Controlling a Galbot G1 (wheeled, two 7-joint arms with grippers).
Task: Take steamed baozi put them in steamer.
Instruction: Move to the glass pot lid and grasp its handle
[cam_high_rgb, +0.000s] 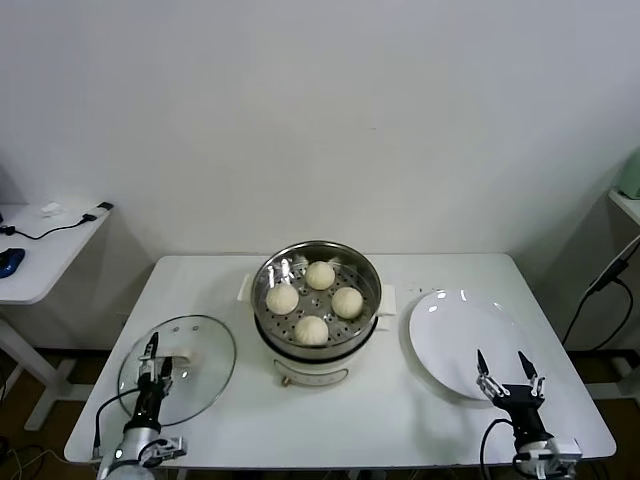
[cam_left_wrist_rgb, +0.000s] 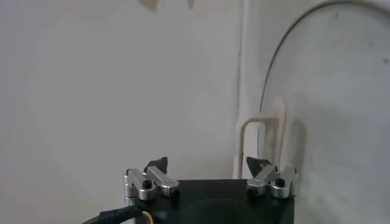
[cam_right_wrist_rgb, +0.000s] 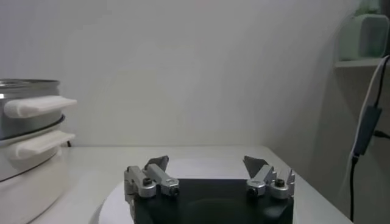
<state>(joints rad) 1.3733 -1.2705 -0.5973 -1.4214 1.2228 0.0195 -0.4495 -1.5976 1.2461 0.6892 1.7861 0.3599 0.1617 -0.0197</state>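
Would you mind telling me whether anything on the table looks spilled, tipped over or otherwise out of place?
Nothing stands out. Four baozi sit apart on the perforated tray in the upright steamer. The glass lid lies flat on the table to its left, the white plate to its right, bare. No spills show.

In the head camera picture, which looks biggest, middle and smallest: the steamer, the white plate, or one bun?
1. steamer and white plate: look about alike, too close to rank.
2. glass lid: similar too, if you wondered.
3. one bun: clearly smallest.
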